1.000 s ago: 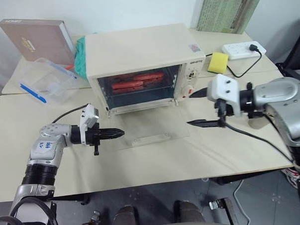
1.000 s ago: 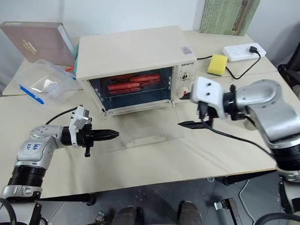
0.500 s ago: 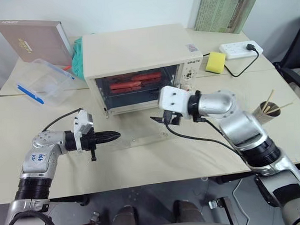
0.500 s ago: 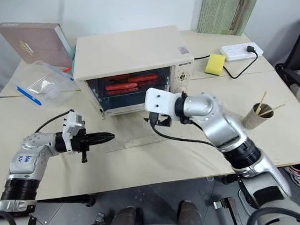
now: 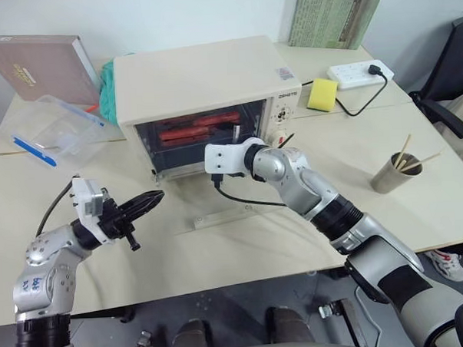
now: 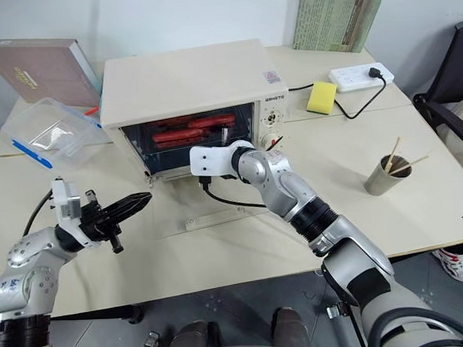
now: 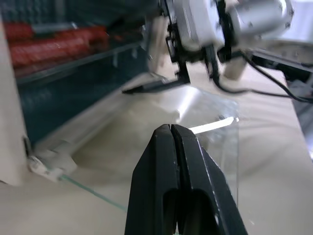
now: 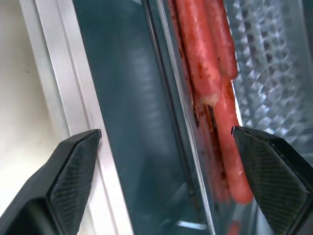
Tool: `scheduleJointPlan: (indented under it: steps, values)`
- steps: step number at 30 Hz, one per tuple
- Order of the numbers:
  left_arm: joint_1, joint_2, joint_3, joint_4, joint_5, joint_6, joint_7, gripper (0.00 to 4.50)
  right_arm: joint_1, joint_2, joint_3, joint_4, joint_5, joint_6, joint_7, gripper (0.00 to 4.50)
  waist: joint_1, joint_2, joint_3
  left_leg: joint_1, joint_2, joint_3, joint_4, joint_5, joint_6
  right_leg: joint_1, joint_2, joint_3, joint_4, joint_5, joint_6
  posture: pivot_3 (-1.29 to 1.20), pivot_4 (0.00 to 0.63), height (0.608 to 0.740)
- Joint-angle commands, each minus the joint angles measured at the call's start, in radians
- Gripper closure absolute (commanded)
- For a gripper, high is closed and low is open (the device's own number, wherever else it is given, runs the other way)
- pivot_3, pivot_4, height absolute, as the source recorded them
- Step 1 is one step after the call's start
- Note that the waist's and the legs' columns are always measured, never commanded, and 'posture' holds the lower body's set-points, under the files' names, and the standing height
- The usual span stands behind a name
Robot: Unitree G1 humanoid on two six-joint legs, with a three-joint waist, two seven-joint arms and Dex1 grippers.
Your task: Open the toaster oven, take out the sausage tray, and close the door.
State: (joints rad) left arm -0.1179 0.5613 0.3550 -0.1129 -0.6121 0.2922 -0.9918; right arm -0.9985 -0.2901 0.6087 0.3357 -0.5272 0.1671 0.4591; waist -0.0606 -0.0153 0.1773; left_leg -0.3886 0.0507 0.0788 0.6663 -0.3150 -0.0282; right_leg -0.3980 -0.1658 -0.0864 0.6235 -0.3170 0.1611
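Pale wooden table (image 5: 369, 148) against a plain white wall carried the toaster oven (image 5: 201, 90), a boxy cream-enamelled unit whose door (image 5: 240, 200), a clear glass panel, lay folded flat on the table toward the robot. Inside the open cavity sat the sausage tray (image 5: 197, 133), a shallow silver metal tray bearing long, glossy red sausages (image 8: 205, 63), its long axis running side to side across the mouth. The right pincer (image 6: 224, 137) was judged the nearer by far: it stood at the oven mouth, just before the tray's front edge, with the tray lying straight ahead of it. The right wrist view showed its two black, textured fingers (image 8: 73, 166) spread fully wide, empty, with the tray edge and sausages between them. The left pincer (image 5: 144, 202) hung well apart, off the door's left edge near the table front, its smooth black fingers pressed flat together on nothing. Opening appeared complete; the removal step was judged in hand. A thin metal lip and the wire rack offer a narrow, hard, slippery purchase, so a square approach across the front edge would be needed. A clear plastic box (image 5: 57, 131) stood left of the oven.
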Motion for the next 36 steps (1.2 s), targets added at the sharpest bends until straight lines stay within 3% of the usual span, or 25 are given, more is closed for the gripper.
scheduleJointPlan:
  steps: [1,5,7,19,24,34,36]
  values:
    - [0.053,-0.018,0.051,-0.090,-0.054,-0.012,0.037,4.48,-0.023,0.038,0.036,0.050,-0.097,-0.020,-0.062,0.00,-0.001,0.000,0.000,0.000,0.000,0.000,0.000,0.000,0.000,0.000,0.000,0.000,0.000,0.000,0.000,0.00,0.150,0.740]
    - [0.085,-0.029,0.060,-0.132,-0.078,-0.003,0.068,4.48,-0.051,0.068,0.044,0.112,-0.173,0.003,-0.110,0.00,-0.001,0.000,0.000,0.000,0.000,0.000,0.000,0.000,0.000,0.000,0.000,0.000,0.000,0.000,0.000,0.00,0.150,0.740]
    - [0.093,-0.028,0.060,-0.141,-0.083,-0.004,0.077,4.50,-0.054,0.080,0.038,0.129,-0.186,0.009,-0.111,0.39,-0.001,0.000,0.000,0.001,0.000,0.000,0.000,0.000,0.000,0.000,0.000,0.000,0.001,0.000,0.000,0.00,0.150,0.740]
    - [0.099,-0.015,0.081,-0.135,-0.140,0.017,0.086,4.50,-0.015,0.099,0.016,0.065,-0.230,0.065,-0.081,4.44,0.000,0.000,0.000,0.001,0.000,0.000,0.000,0.000,0.000,0.000,0.000,0.000,0.001,0.000,0.000,0.00,0.150,0.740]
    - [0.098,0.010,0.106,-0.138,-0.205,0.085,0.085,3.05,0.010,0.104,0.009,0.025,-0.252,0.061,-0.078,4.50,0.000,0.000,0.000,0.001,0.000,0.000,0.000,0.000,-0.001,0.000,0.000,0.000,0.001,0.000,0.000,0.00,0.150,0.740]
    - [0.139,0.028,0.191,-0.149,-0.240,0.056,0.068,0.06,0.070,0.054,0.000,-0.093,-0.270,0.006,-0.058,4.50,-0.003,0.000,0.000,0.001,0.000,0.000,-0.001,-0.001,-0.001,0.000,0.000,0.000,0.000,0.000,-0.001,0.00,0.150,0.740]
    - [0.147,0.033,0.204,-0.144,-0.244,0.056,0.064,0.02,0.087,0.035,0.003,-0.119,-0.276,-0.017,-0.059,4.50,-0.002,0.000,0.000,0.001,0.000,0.000,-0.001,-0.001,-0.001,0.000,0.000,0.000,0.000,0.000,-0.001,0.00,0.150,0.740]
